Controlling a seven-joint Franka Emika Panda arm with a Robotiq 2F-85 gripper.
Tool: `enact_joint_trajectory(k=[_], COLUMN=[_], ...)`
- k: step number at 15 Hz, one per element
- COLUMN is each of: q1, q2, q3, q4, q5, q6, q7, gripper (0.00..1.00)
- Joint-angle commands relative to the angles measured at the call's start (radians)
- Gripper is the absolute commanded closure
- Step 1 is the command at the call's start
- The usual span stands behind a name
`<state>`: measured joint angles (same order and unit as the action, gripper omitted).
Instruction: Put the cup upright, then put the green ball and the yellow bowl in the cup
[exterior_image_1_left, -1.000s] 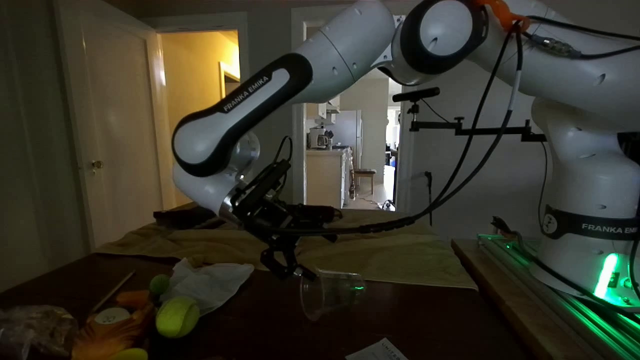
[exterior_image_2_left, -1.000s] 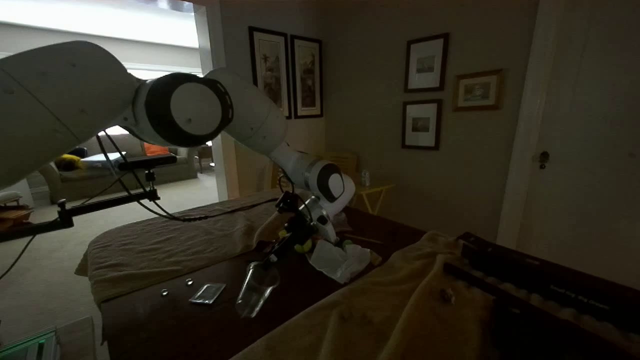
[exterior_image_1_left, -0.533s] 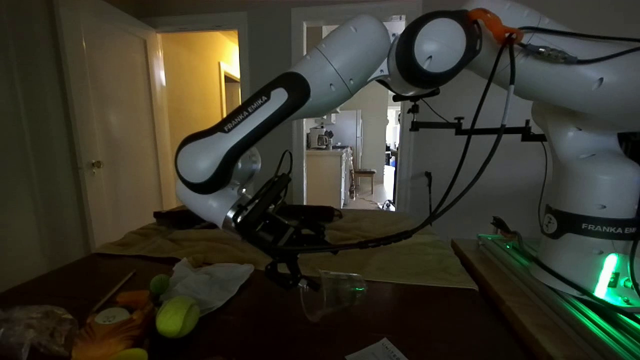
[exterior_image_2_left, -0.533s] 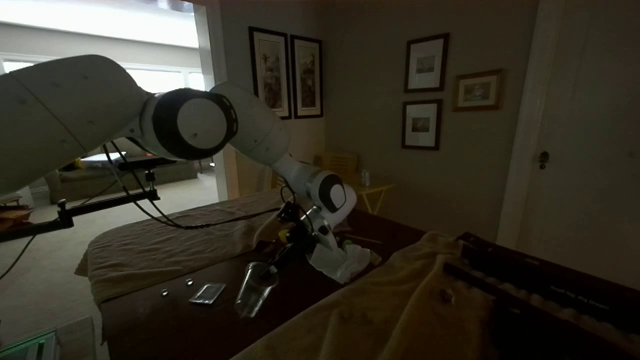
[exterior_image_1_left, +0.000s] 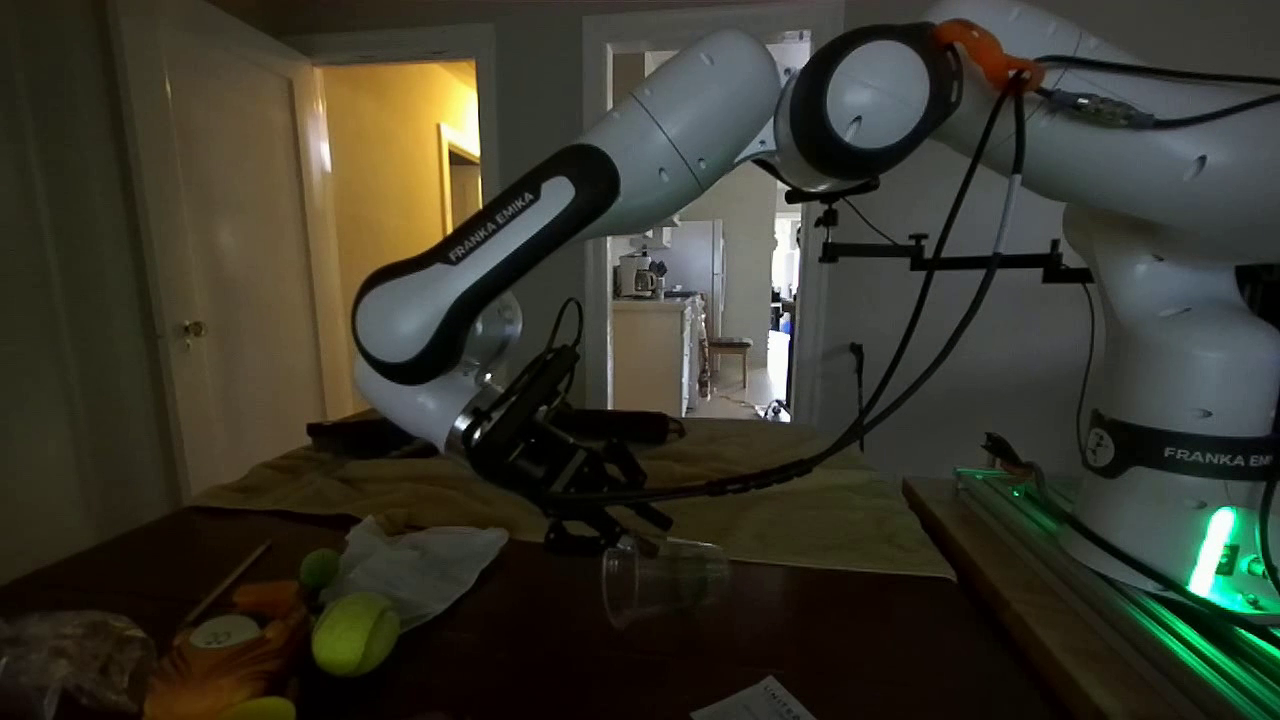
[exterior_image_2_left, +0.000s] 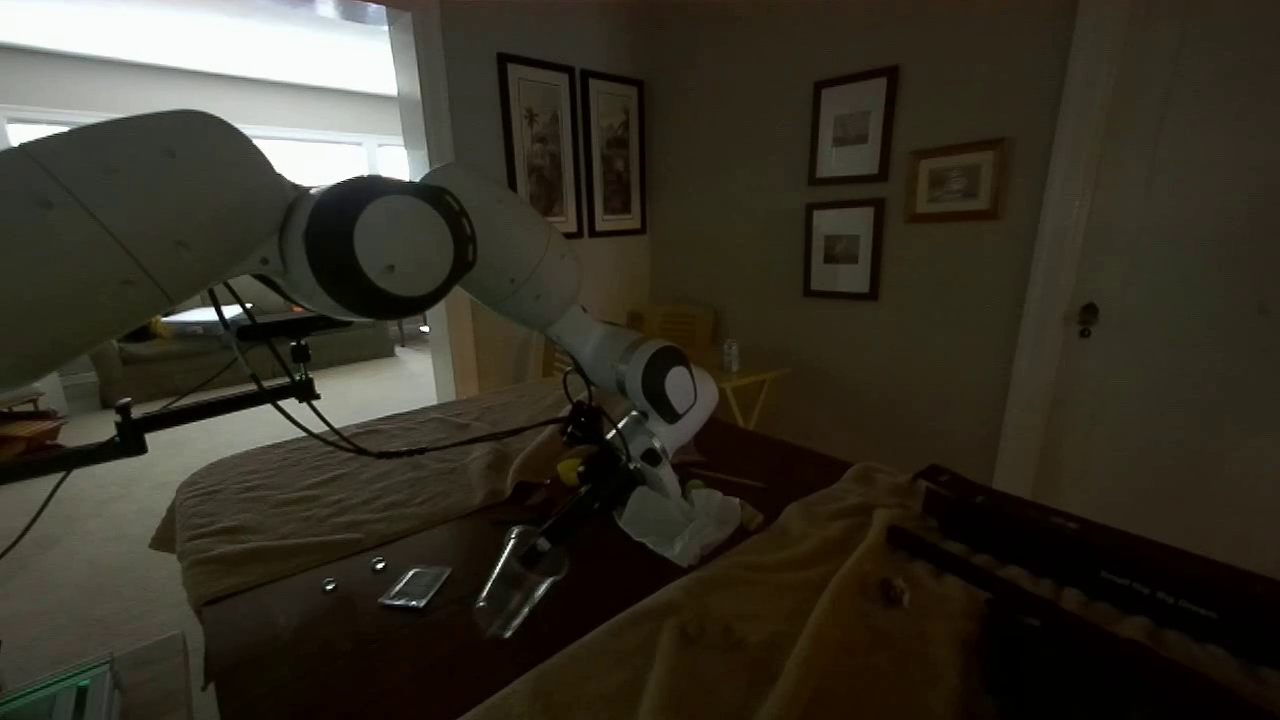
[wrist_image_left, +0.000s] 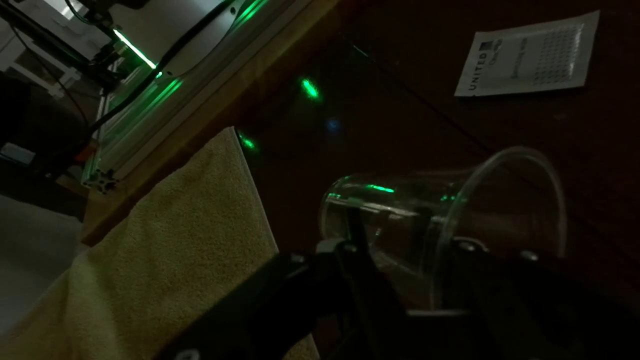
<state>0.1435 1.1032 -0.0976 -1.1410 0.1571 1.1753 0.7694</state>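
Brown and dimly lit, one bench (exterior_image_1_left: 480, 660) carries the things. One white arm (exterior_image_1_left: 690, 110) reaches across it from one base (exterior_image_1_left: 1165, 360), and two tan towels (exterior_image_2_left: 690, 640) cover parts of the bench. Five framed pictures (exterior_image_2_left: 850, 128) hang beyond in an exterior view, two tall and three small. On the arm's tip sits one black end effector (exterior_image_1_left: 657, 535); its two fingers (wrist_image_left: 367, 295) stand apart, only partly spread.

One crumpled white sheet (exterior_image_1_left: 425, 580), cloth or plastic, lies on the bench in both exterior views. At the side of an exterior view is one clear bag (exterior_image_1_left: 75, 660), contents too dim to name, and next to it one orange item (exterior_image_1_left: 235, 672) with a round white label. One clear cup (exterior_image_1_left: 672, 582) is tipped on its side, mouth facing away from the arm's base. The fingers are right at that mouth, overlapping the rim; whether either presses on the thin wall, I can't make out.

One flat packet (wrist_image_left: 527, 57) printed UNITED lies near the cup. Two balls are beside the white sheet: one yellow-green tennis ball (exterior_image_1_left: 355, 635) and one smaller green ball (exterior_image_1_left: 319, 568). One yellow piece (exterior_image_1_left: 258, 710) is cut off by the view's lower edge; I can't say if it is the bowl. One thin stick (exterior_image_1_left: 228, 582) lies by the orange item. Smallest, two shiny round bits (exterior_image_2_left: 378, 564) rest near the packet.
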Motion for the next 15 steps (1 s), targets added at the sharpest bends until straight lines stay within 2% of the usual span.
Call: enact_joint_trajectory(k=[1, 7, 11, 15], q1=[-0.001, 0.01, 0.028, 0.043], q2=[0.029, -0.014, -0.141, -0.223], q3=[0.005, -0.014, -0.069, -0.082], q4=[0.054, 0.051, 0.025, 0.065], q5=[-0.006, -0.041, -0.119, -0.181], q6=[-0.035, -0.038, -0.019, 0.017], q7=[0.031, 0.046, 0.127, 0.237], gripper=[0.98, 0.99, 0.99, 0.99])
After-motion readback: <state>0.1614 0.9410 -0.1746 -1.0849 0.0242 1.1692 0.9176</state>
